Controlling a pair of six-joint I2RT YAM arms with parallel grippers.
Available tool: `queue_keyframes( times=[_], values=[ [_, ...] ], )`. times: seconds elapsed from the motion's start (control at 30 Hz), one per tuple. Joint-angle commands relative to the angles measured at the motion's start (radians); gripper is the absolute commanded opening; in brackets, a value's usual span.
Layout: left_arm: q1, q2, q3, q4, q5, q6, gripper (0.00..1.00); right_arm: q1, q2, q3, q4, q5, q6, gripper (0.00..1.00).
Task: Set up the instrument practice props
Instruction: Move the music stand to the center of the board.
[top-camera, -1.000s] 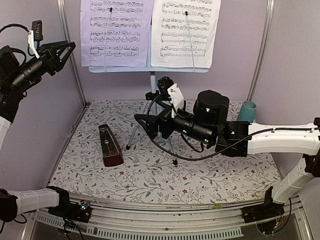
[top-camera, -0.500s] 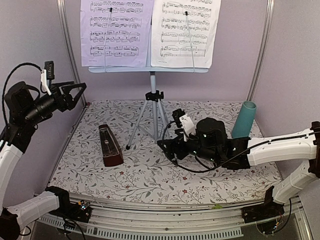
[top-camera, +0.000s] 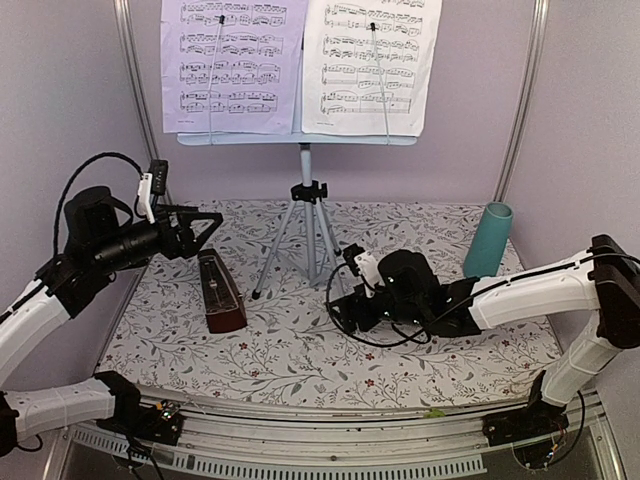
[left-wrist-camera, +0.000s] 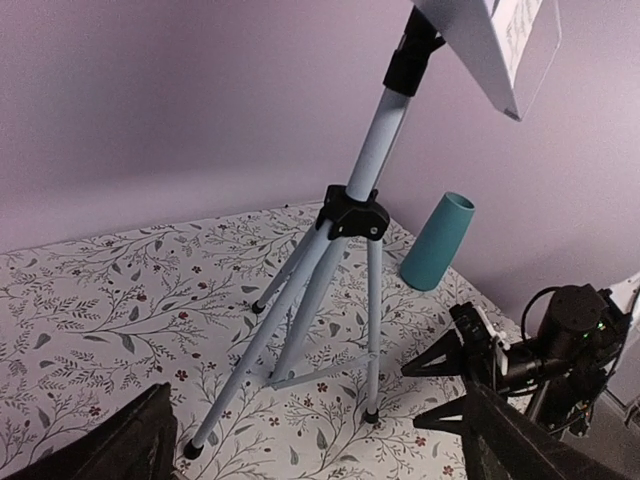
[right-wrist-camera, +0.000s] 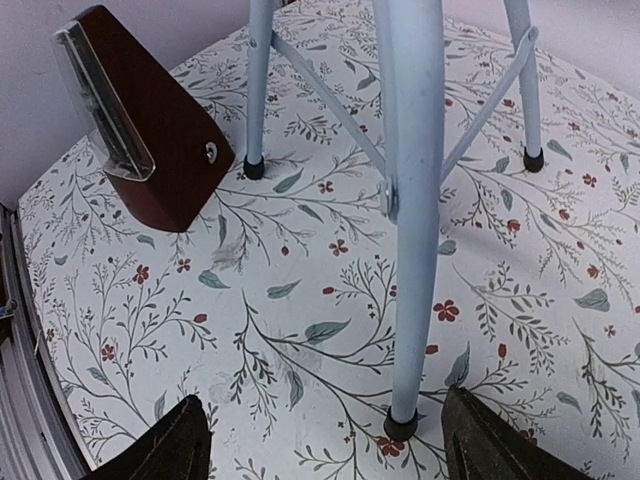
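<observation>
We record white shells on the long links of the left arm (top-camera: 25, 318) and the right arm (top-camera: 530, 287), with black housings at the joints. The left tool (top-camera: 208, 235) and the right tool (top-camera: 338, 297) are matte black, with angular, tapering fingers (left-wrist-camera: 120, 445). Each wrist carries a small white module (top-camera: 147, 190). A black cable (top-camera: 100, 155) loops above the left arm; another sags beneath the right wrist.
</observation>
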Motion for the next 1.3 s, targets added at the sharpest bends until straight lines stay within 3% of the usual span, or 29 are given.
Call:
queue_keyframes(
  times=[0.0, 0.6, 1.27],
  values=[
    [-0.054, 0.036, -0.018, 0.057, -0.054, 0.006, 0.99, -0.013, 0.064, 0.014, -0.042, -0.013, 0.007, 0.78],
    [-0.152, 0.196, -0.002, 0.141, -0.067, 0.042, 0.99, -0.059, 0.225, 0.098, -0.061, 0.014, 0.001, 0.47],
    [-0.238, 0.457, 0.088, 0.262, -0.217, 0.035, 0.99, -0.079, 0.296, 0.176, -0.115, 0.098, -0.061, 0.00]
  ],
)
